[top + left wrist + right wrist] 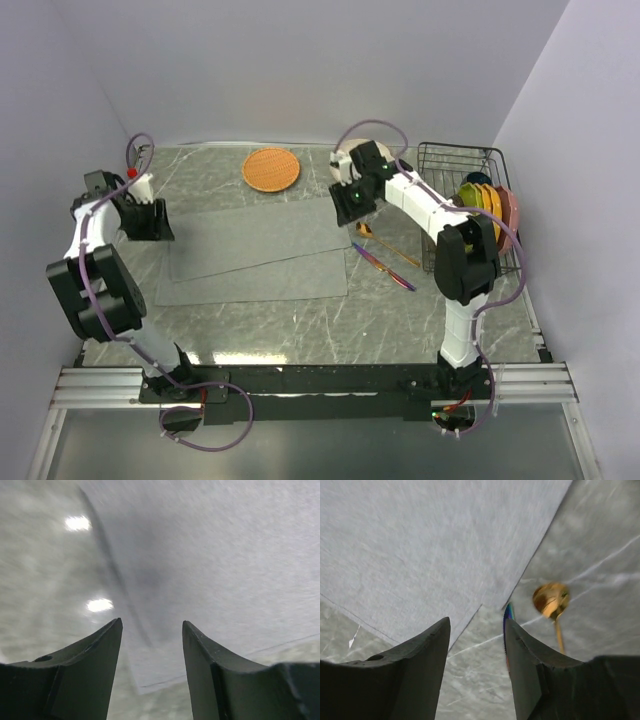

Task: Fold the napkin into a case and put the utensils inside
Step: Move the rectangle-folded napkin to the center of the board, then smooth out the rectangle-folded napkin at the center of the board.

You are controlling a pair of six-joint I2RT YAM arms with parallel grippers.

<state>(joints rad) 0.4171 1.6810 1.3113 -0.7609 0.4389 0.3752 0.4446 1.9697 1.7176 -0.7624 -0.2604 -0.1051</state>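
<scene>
Left end effector [152, 625]: it is hanging low over the left end of the napkin [260, 255], and its two fingers are standing apart with nothing between them
Right end effector [477, 622]: it is hanging over the far right corner of the napkin, its fingers are also standing apart and are gripping nothing
Napkin: the grey cloth is lying flat in the middle of the surface [300, 340], between the two arms, and one straight edge is running across it from left to right, so it is showing as two overlapping layers
Spoon [551, 600]: the gold piece is lying on the bare surface just to the right of the napkin, with its round bowl pointing toward the far side
Knife [385, 268]: the purple piece is lying aslant beside the spoon, on the near side of it, with its tip just beside the right edge of the cloth
Mat [271, 169]: the round orange one is resting at the far side, apart from the napkin
Rack [450, 160]: the wire one is standing at the far right, and coloured plates [490, 205] are standing on edge in it
</scene>
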